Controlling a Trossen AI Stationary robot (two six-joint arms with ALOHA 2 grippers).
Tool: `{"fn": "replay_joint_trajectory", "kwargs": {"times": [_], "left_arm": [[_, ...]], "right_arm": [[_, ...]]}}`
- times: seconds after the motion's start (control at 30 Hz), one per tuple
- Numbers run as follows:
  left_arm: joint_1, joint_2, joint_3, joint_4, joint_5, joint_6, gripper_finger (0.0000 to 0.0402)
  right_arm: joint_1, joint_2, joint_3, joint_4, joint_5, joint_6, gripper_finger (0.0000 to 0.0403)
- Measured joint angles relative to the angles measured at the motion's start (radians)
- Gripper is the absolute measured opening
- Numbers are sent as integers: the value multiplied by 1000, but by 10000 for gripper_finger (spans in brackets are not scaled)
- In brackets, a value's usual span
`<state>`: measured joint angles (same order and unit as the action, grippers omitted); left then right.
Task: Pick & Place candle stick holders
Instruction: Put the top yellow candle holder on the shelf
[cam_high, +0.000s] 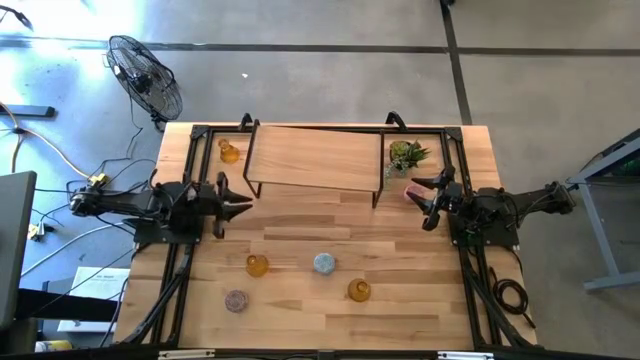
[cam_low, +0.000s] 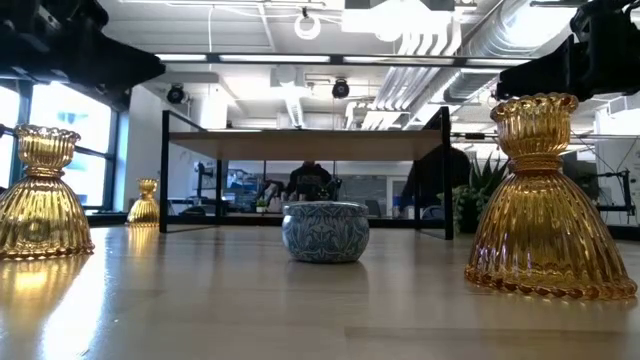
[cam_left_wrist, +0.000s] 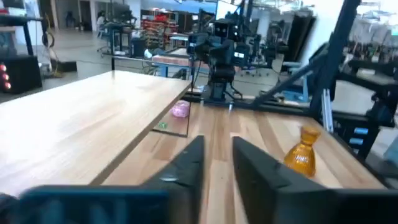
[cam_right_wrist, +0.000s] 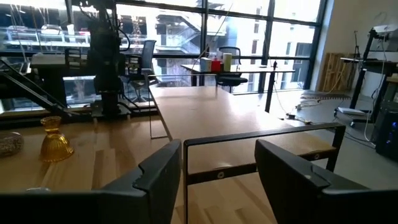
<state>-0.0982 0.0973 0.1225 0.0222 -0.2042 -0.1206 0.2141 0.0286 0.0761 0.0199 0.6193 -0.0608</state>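
High view shows the left pincer (cam_high: 243, 208) at the left side of the desk (cam_high: 300, 300), fingers slightly apart and holding nothing, just off the left end of the wooden shelf (cam_high: 315, 160) on its black frame. The right pincer (cam_high: 425, 200) sits at the right side, spread and also empty, with the pink holder (cam_high: 413, 192) just beside it, near the small green potted plant (cam_high: 407, 155).

One amber holder (cam_high: 229, 151) stands at the far left corner beside the shelf. Nearer on the desk, a second amber holder (cam_high: 257, 265) stands left of the blue-grey holder (cam_high: 324, 263), a third amber holder (cam_high: 359, 290) is right of it and nearer, and the mauve holder (cam_high: 236, 300) is at the near left. All four stand well apart, clear of both arms.
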Motion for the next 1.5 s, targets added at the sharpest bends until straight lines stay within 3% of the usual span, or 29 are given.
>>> {"fn": "replay_joint_trajectory", "kwargs": {"times": [0.23,0.43,0.57,0.67,0.8,0.9,1.1,1.2,1.33,1.5], "left_arm": [[0,8,46,3,-59,-16,246],[0,23,184,-3,-76,3,318],[0,82,340,-64,-100,58,325],[0,168,507,-172,-175,152,320],[0,331,789,-455,-407,193,311],[0,464,991,-664,-573,141,308],[0,741,1344,-1039,-722,16,307],[18,867,1504,-1294,-745,-87,307],[144,1015,1700,-1585,-736,-262,307],[393,1073,1783,-1575,-503,-292,307]], "right_arm": [[0,1,0,-1,0,-16,200],[0,3,2,-1,1,-26,200],[0,3,2,-1,2,-26,200],[0,3,2,-2,3,-26,200],[0,3,2,-25,10,-26,200],[0,4,2,-51,11,-14,200],[0,4,2,-82,26,7,200],[0,4,2,-84,26,30,200],[0,4,2,-84,14,60,200],[0,4,2,-83,-15,74,200]]}}
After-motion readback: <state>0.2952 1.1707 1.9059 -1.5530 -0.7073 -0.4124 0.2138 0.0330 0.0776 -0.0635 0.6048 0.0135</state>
